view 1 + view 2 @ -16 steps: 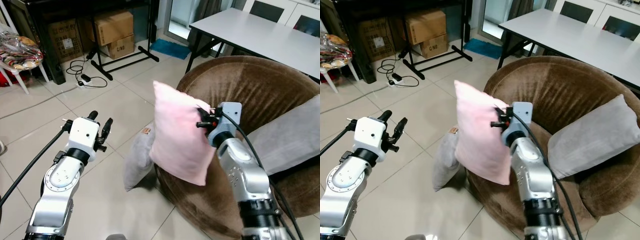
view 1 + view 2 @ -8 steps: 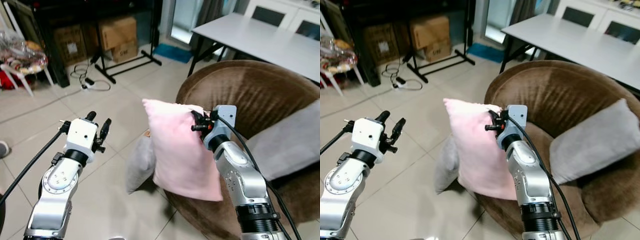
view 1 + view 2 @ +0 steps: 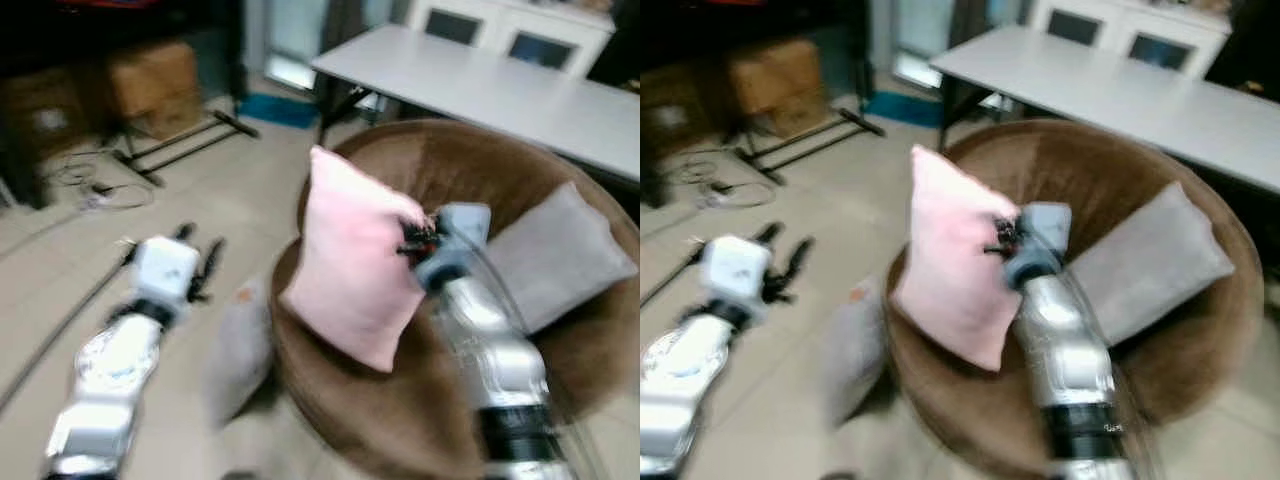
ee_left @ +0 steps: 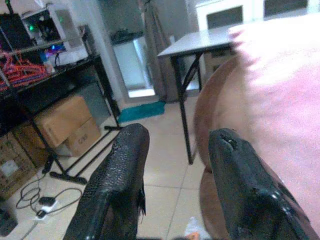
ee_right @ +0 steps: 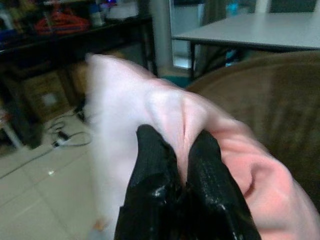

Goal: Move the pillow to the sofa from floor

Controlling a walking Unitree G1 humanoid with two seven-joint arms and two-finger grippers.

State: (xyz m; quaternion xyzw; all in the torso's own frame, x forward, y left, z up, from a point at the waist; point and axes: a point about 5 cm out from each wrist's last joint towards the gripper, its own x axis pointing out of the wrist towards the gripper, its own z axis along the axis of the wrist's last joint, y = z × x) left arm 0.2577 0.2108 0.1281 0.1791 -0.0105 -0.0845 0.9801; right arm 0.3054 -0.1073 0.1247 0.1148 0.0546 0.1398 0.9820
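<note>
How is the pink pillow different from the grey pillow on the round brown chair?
The pink pillow is held up in the air, pinched by the right gripper; the grey pillow lies resting against the brown chair. The pink one hangs over the chair's seat, the grey one sits inside. Both look soft and squarish.

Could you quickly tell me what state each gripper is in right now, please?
Left gripper: open, holding nothing, out over the floor.
Right gripper: shut on a fold of the pink pillow, held over the brown sofa.
</note>
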